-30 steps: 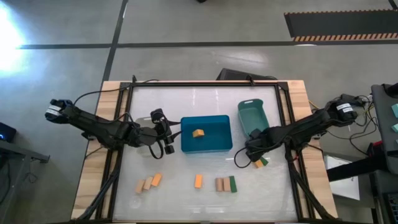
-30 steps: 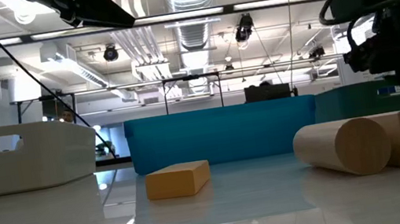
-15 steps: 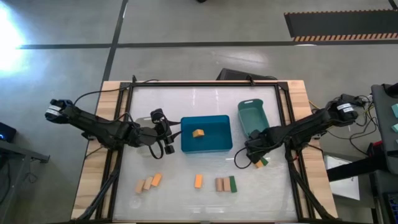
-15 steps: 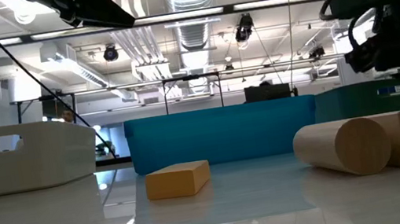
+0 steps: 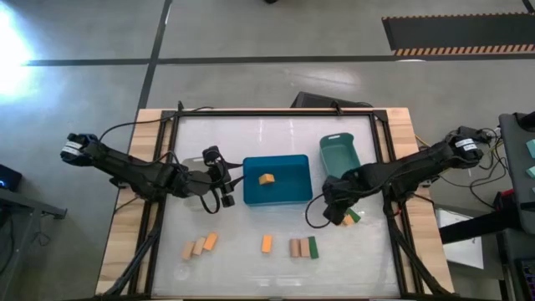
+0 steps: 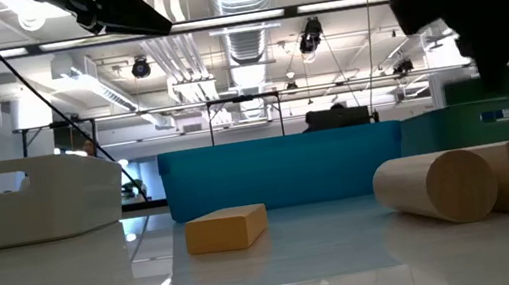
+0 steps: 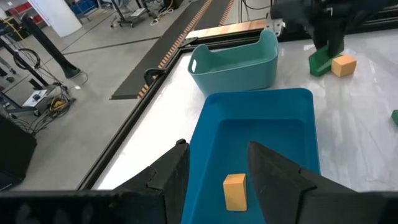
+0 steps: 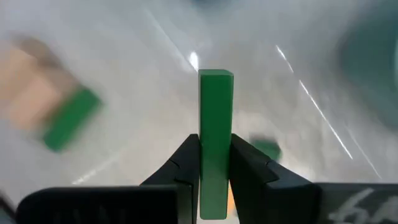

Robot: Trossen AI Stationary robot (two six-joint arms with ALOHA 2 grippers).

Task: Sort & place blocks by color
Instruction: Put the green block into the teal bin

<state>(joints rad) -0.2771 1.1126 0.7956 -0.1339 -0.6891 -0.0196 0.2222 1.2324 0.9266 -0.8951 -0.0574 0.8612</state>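
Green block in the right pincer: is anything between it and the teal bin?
Nothing visible blocks it. The right pincer is shut on the green block above the table, and the teal bin sits open just beyond it, apart from the blue bin.

No readable text — no labels, brands, numbers or signs legible anywhere, apart from a "64" on the right pincer.

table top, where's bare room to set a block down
Free: the far strip behind the blue rectangular bin and teal bin, and the near edge below the row of blocks. Crowded: around the right claw, shut on a green block, by the orange block.
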